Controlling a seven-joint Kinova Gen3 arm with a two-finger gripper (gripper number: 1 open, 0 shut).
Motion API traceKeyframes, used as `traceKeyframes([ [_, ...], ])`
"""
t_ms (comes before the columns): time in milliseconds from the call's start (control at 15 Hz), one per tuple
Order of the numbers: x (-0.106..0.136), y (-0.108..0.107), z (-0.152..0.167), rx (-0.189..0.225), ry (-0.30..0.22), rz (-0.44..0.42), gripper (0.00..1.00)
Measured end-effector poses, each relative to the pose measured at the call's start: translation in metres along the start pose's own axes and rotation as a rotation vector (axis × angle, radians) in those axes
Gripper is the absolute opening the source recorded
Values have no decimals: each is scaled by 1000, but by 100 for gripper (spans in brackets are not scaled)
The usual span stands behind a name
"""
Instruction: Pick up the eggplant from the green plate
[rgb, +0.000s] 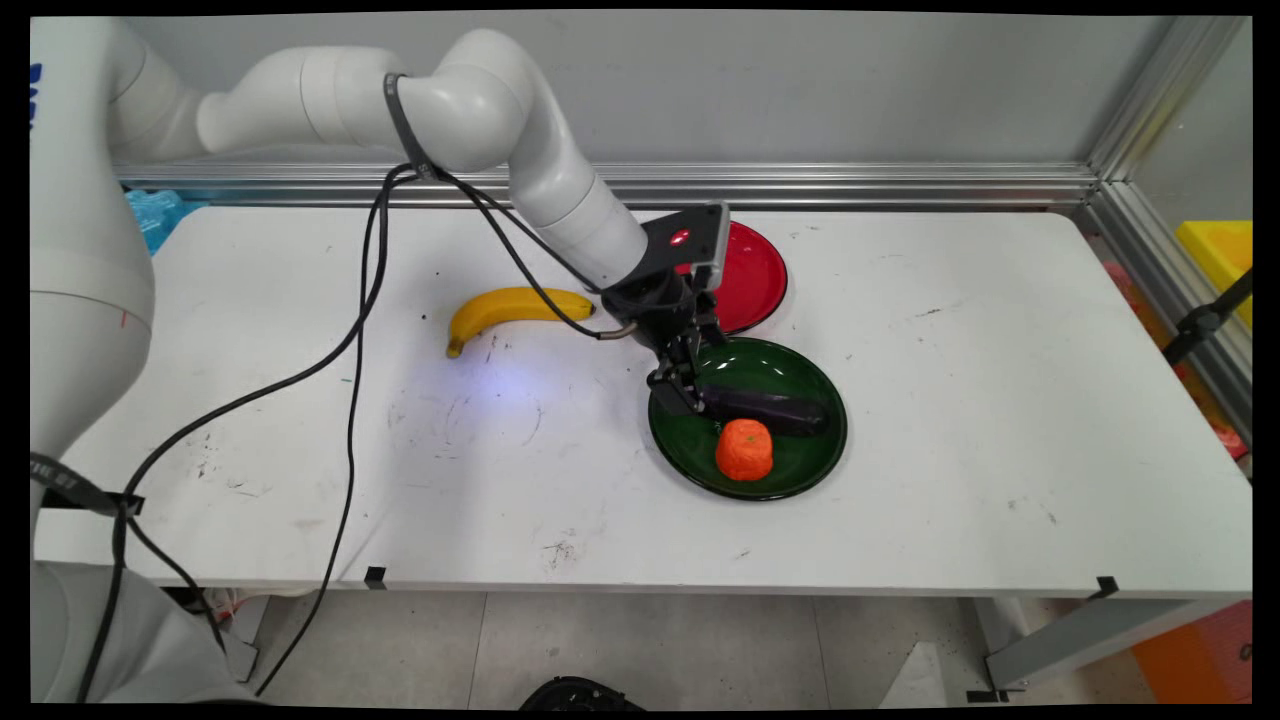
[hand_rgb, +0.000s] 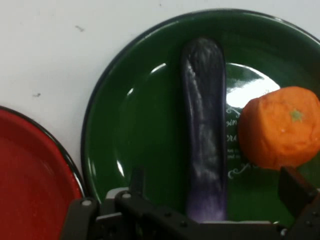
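Hovering over the glossy green round plate (rgb: 790, 480), the black two-finger gripper (rgb: 688, 392) spreads wide around the dark purple long eggplant's (rgb: 770, 408) left end, holding nothing; closing off-centre might roll it against the nearby orange round fruit (rgb: 744, 449).

White table (rgb: 1000, 480), grey wall (rgb: 800, 90) behind, tiled floor (rgb: 620, 640).

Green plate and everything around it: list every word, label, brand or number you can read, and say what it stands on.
Green plate: white script lettering printed on its inner surface, between the eggplant and the orange; too blurred and partly hidden to read.
Strap on the arm at the main view's left edge: small white characters, too small to read.
Red plate, banana, hand: no text visible.
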Motion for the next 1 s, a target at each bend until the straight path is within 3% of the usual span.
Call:
traceKeyframes([
  [667,-11,0,16,-11,5,9,100],
  [733,-12,0,17,-12,5,11,0],
  [1000,-15,1,19,-21,3,18,0],
])
